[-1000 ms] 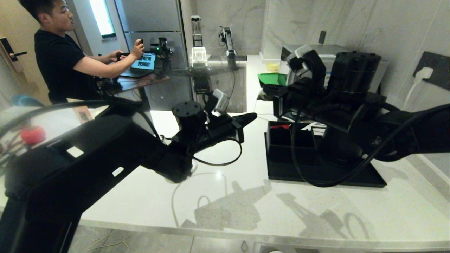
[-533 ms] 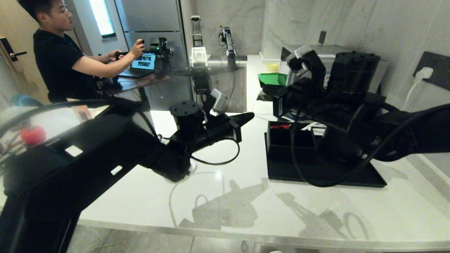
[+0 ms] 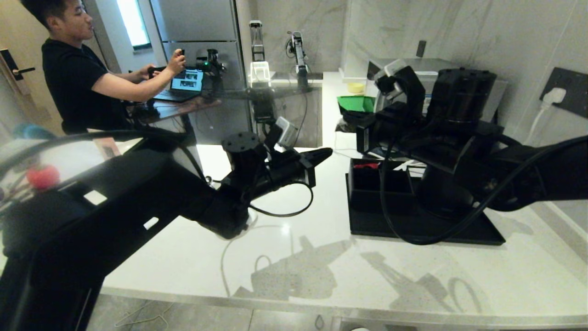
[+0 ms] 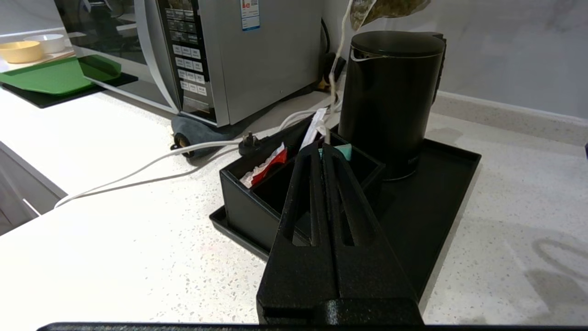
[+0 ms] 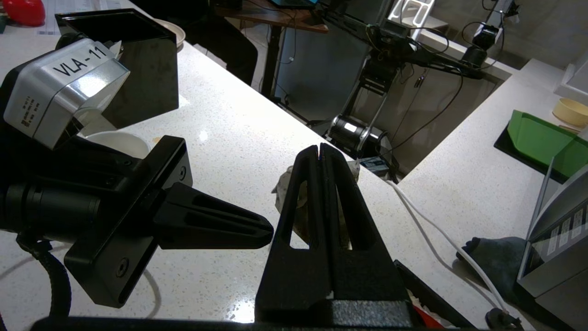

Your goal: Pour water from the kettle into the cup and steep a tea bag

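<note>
I see a white speckled bench (image 3: 321, 271) in a marble-walled kitchen. One kettle (image 4: 388, 101) stands on one black tray (image 4: 441, 202) beside one box (image 4: 257, 197). My left hand (image 4: 322, 146) and right hand (image 5: 319, 148) are both closed, the left on a tea bag's string, the right on the bag.

- The kettle (image 4: 388, 101) is showing a matt black shell.
- The surface (image 4: 115, 239) is looking like glossy, speckled white stone.
- The microwave (image 4: 257, 50) is showing brushed metal.
- The left tool (image 4: 323, 149) is looking like rough matt black plastic.
</note>
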